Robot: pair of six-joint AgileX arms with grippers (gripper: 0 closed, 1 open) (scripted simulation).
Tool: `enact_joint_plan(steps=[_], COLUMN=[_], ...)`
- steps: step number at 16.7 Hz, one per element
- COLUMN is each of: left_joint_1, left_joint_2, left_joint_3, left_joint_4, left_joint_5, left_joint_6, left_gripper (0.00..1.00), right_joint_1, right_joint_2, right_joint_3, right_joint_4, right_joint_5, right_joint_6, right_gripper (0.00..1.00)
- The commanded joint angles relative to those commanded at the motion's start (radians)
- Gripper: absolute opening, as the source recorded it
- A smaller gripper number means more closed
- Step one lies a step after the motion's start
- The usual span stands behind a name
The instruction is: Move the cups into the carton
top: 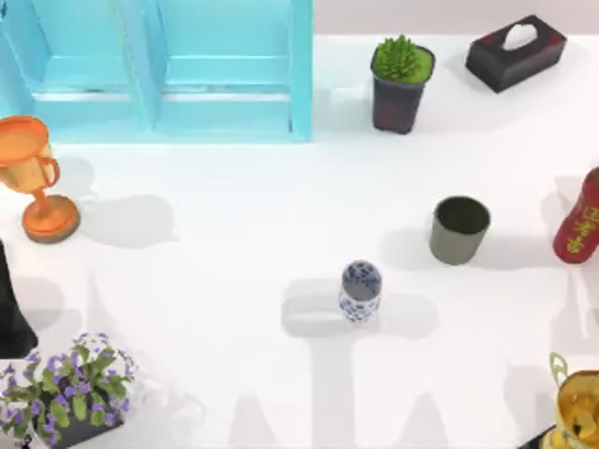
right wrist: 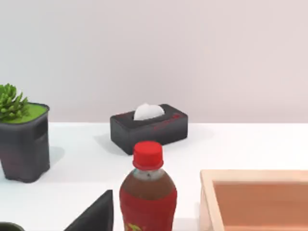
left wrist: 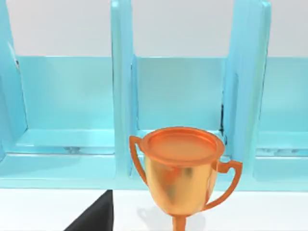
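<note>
While both cups stand untouched mid-worktop, the olive-grey cup (top: 460, 229) toward the right edge and the blue-floral cup (top: 360, 291) nearer the front, no grasp has begun. Next, an arm must reach one and carry it to the salmon-orange carton at the right side; I cannot tell how either arm's jaws stand.

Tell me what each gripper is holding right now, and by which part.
Nothing is held. The olive cup and the floral cup both stand free on the table, with no gripper at either.
</note>
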Motion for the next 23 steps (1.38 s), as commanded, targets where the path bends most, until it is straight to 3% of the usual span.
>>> enact_joint_plan(steps=[4, 8, 23], left_joint_1=[0.0, 0.0, 0.0], left_joint_2=[0.0, 0.0, 0.0], left_joint_3=[0.0, 0.0, 0.0], left_joint_4=[0.0, 0.0, 0.0], left_joint_5=[0.0, 0.0, 0.0], left_joint_6=[0.0, 0.0, 0.0], left_gripper=[1.0, 1.0, 1.0], right_joint_1=[0.005, 0.033, 0.235], right_joint_2=[0.03, 0.208, 1.543], right_joint_3=[0.027, 0.191, 1.41], right_joint_4=[-0.021, -0.142, -1.005], right_joint_5=[0.0, 0.0, 0.001], right_joint_6=[0.005, 0.035, 0.248], right_gripper=[1.0, 1.0, 1.0])
